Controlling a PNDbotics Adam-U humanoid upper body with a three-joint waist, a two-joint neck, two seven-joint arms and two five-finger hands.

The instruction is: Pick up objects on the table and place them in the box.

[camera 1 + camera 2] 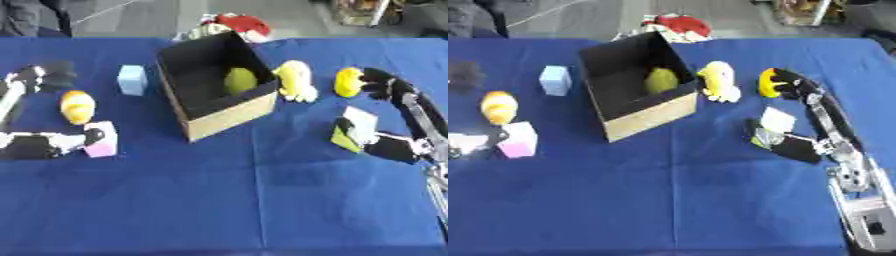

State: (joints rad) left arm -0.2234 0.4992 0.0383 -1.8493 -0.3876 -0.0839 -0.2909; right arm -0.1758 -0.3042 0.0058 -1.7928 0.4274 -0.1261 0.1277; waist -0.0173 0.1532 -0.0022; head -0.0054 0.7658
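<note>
An open cardboard box [229, 116] stands at the table's middle back, with a yellow-green rounded thing [241, 80] inside. A pale yellow toy [296, 80] lies against its right side and a yellow object [347, 81] sits further right. My right hand [398, 147] is open, its fingertips [381, 82] reaching up beside the yellow object and its thumb next to a white and green flat item [354, 129]. On the left are a light blue block [132, 79], an orange-yellow object [77, 106] and a pink block [102, 141]. My left hand [31, 145] is open, its thumb at the pink block.
A blue cloth [219, 200] covers the table. Red and white items [236, 24] lie just past the far edge behind the box. My right forearm [855, 200] runs along the right side.
</note>
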